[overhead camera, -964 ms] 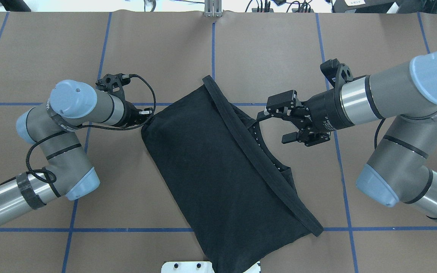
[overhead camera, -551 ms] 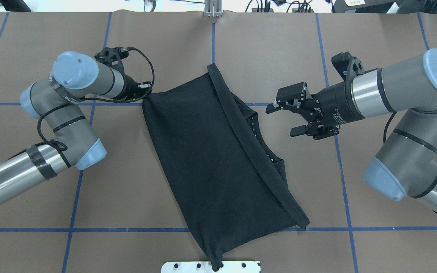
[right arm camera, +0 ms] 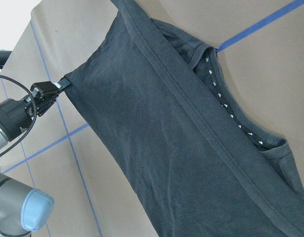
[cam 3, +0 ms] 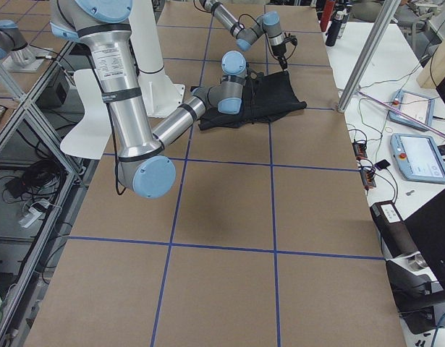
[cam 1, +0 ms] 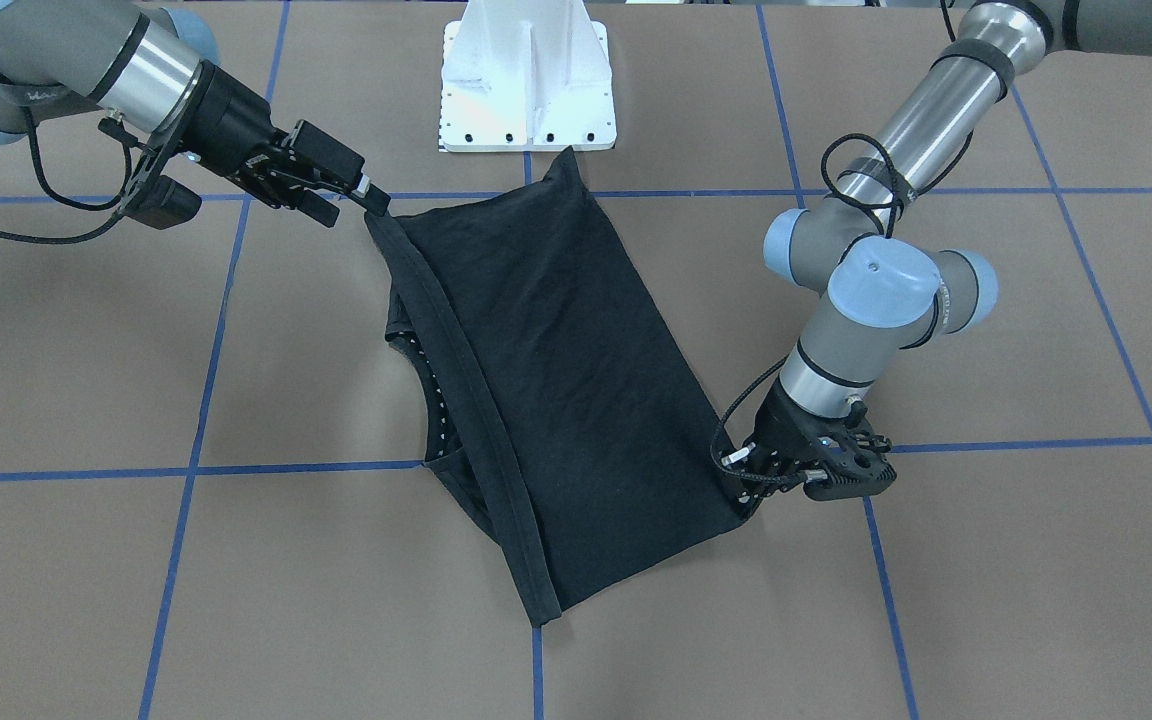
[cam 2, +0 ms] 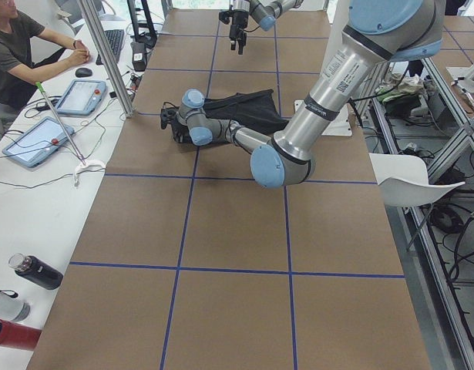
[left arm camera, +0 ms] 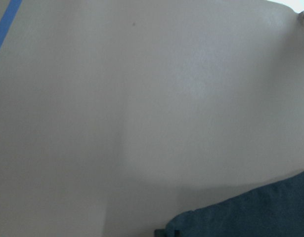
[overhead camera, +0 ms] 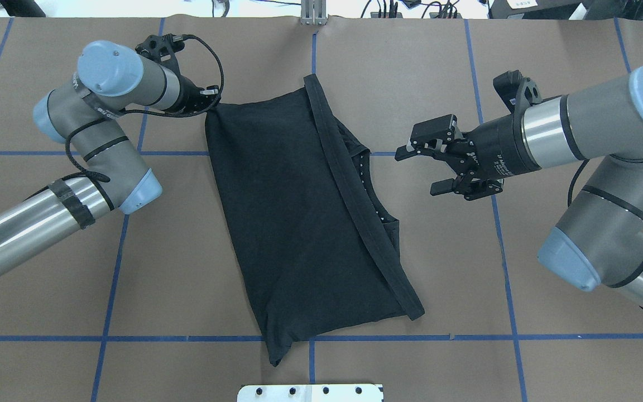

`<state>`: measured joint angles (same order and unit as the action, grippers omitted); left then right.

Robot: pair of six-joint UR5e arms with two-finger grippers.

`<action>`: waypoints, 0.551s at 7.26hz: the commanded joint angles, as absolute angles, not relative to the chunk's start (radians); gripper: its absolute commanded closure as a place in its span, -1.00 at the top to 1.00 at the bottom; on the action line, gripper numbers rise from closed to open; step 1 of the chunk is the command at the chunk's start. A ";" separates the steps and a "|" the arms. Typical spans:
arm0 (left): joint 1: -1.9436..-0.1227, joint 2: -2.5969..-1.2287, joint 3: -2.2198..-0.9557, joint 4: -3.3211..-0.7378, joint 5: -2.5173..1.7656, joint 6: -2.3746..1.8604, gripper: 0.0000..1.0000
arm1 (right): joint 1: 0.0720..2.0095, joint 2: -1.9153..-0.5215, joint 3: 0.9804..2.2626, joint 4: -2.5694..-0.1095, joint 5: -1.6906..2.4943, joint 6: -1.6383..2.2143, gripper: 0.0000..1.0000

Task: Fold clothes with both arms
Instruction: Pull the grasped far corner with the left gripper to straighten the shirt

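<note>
Hauled toward the far edge of the surface (overhead camera: 176, 279) by the left arm (overhead camera: 92, 139), jaws clamped on its corner, the black T-shirt (overhead camera: 288, 212) lay half-folded and straighter as the right arm (overhead camera: 578, 128) hovered alongside, jaws apart and empty.

Glowing bright and even from overhead on the worktop (overhead camera: 187, 268), throwing only faint soft shadows beside the T-shirt (cam 1: 556, 350), bleaching the strip beyond the far edge, blurring the left wrist view to pale haze.
</note>
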<state>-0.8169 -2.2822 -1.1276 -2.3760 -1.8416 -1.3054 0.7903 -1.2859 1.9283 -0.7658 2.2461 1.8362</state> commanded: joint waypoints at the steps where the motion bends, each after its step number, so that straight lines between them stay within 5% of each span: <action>1: -0.818 -2.361 -0.981 -2.477 -1.819 -1.310 -1.00 | 0.792 -1.290 1.928 -0.767 2.250 1.836 1.00; 4: -0.811 -2.446 -0.878 -2.520 -1.729 -1.310 -1.00 | 0.793 -1.299 1.931 -0.765 2.241 1.832 1.00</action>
<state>-0.8130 -2.3996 -0.9362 -2.5010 -1.7555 -1.3109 0.7920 -1.2980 1.9308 -0.7656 2.2468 1.8344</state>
